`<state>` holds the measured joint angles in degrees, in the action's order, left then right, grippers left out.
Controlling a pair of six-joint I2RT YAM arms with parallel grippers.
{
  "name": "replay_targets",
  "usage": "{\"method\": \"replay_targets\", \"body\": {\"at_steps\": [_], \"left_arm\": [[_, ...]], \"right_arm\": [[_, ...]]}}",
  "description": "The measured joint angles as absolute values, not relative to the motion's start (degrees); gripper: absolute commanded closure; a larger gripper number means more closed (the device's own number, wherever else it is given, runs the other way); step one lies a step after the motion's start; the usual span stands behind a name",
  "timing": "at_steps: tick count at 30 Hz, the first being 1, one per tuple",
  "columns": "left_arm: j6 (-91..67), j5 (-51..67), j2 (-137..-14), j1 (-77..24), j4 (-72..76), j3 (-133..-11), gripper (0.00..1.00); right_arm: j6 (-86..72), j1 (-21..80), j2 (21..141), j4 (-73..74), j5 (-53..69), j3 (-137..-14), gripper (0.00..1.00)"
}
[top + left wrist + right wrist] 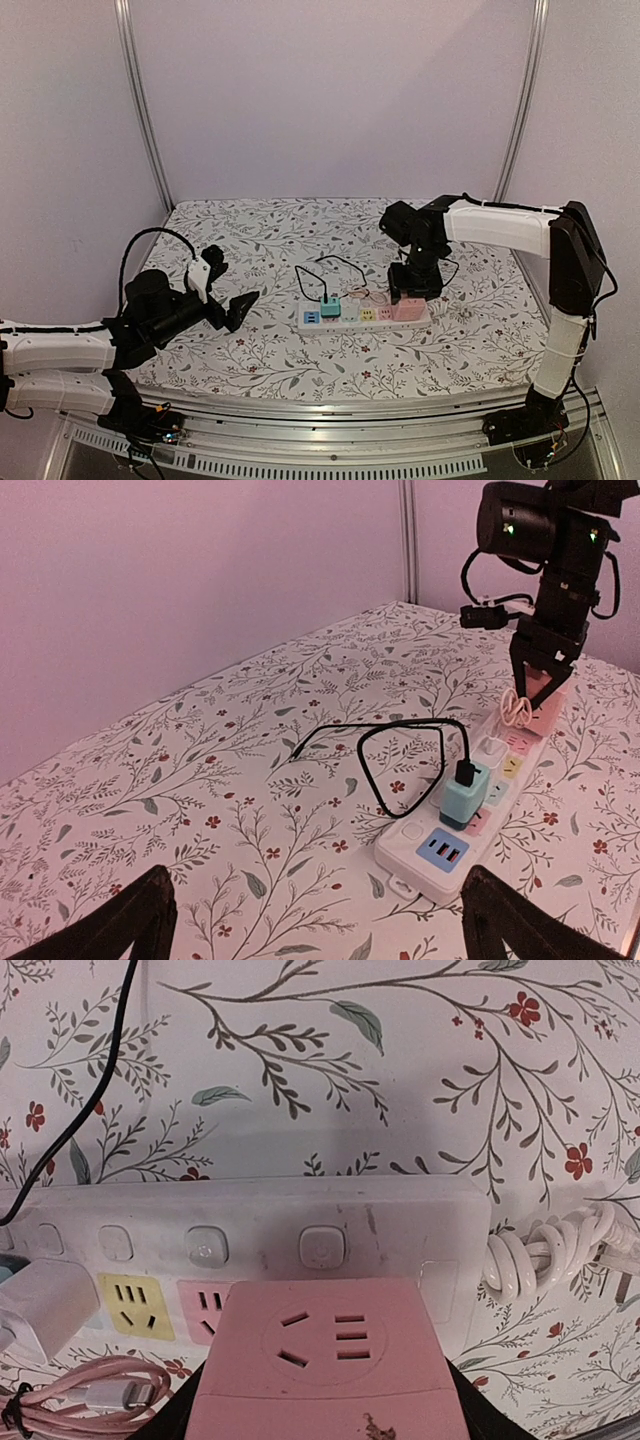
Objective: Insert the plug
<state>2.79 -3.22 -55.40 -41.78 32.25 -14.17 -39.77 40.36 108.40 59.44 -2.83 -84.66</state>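
Right now your right gripper [409, 288] is clamped on the pink plug [325, 1360], a square block with a socket face of its own on top. In the right wrist view the dark fingers press against its two lower sides. The plug sits at the right end of the power strip [345, 318], directly under the gripper and over the strip's last socket. You cannot tell from any view whether its prongs are fully seated.

Your left gripper [228, 284] hangs well to the left of the strip with its fingers spread wide and nothing between them. In its own wrist view both fingertips frame the strip's near-left end from a distance.

Along the strip, a teal charger [465, 798] stands plugged in near the left end, with a black cable [400, 742] looping from it across the floral surface [250, 230]. A small white adapter [40, 1305] sits beside a yellow socket [135, 1305]. A coiled pink cable [90, 1390] lies at the near edge, and the strip's bundled white cord [540, 1255] rests just beyond the strip's right end.

The strip's row of buttons bears faint symbols, too small to read.
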Motion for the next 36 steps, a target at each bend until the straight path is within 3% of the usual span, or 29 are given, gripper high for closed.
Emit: {"method": "replay_targets", "body": {"at_steps": [36], "left_arm": [[2.8,-3.0,-56.3,-41.6,32.1,-14.2,0.01]], "right_arm": [[-42.2,42.1,111.2,54.2,-6.7,-81.1,1.0]]}}
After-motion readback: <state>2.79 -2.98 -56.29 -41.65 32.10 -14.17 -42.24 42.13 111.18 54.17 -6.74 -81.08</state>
